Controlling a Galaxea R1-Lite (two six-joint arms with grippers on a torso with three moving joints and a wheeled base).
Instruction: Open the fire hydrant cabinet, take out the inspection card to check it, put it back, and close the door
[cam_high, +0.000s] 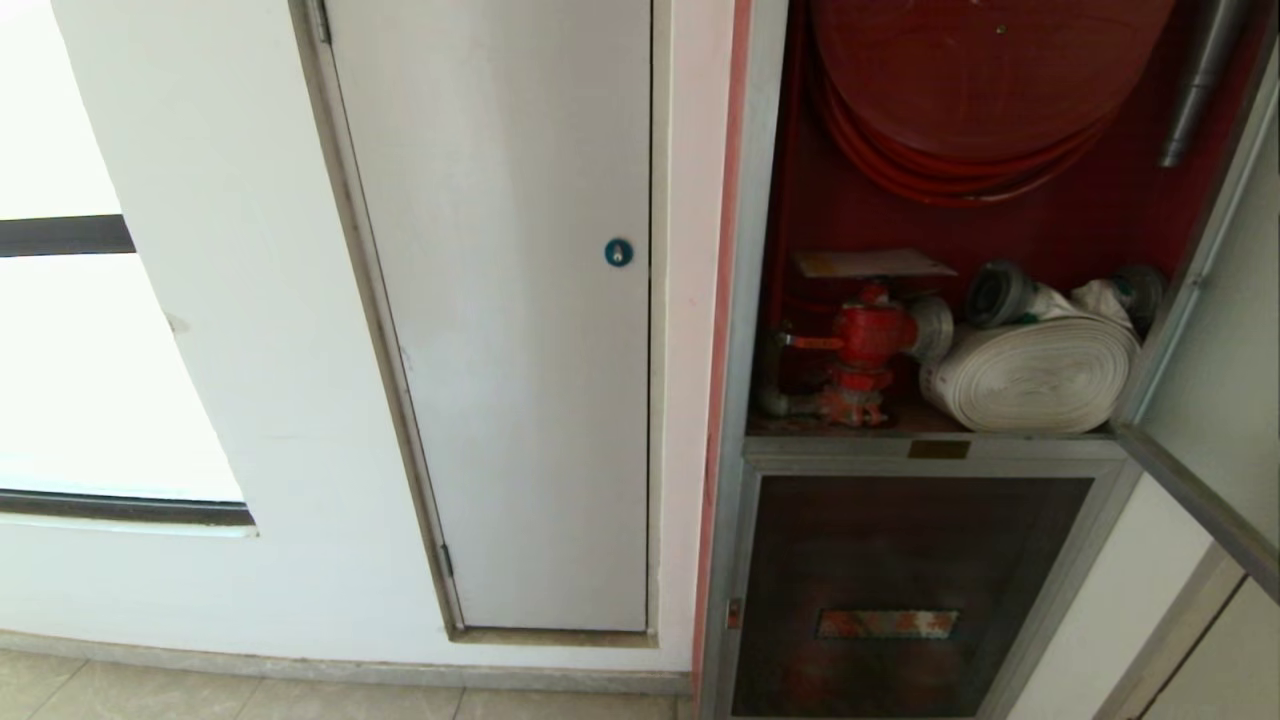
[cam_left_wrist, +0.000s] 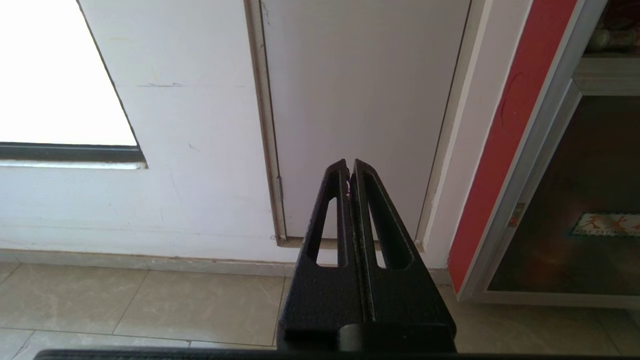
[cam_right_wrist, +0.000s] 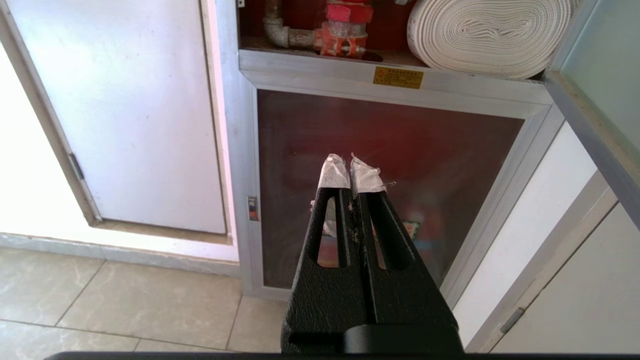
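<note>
Silver aluminium frames the tall fire hydrant cabinet (cam_high: 745, 300), which stands open ahead of my right gripper (cam_right_wrist: 350, 170) and above it, its red interior showing. On top of the red valve (cam_high: 865, 345) lies the flat white inspection card (cam_high: 872, 263), with the white rolled hose (cam_high: 1030, 375) beside it and the red hose reel (cam_high: 985, 80) higher up. The cabinet's glass door (cam_high: 1215, 330) hangs swung out to my right. My right gripper's taped tips are pressed together, holding nothing, before the dark lower panel (cam_right_wrist: 390, 165). My left gripper (cam_left_wrist: 350, 167), likewise closed and empty, faces the plain white door (cam_high: 500, 300) with the blue round lock (cam_high: 618, 252).
</note>
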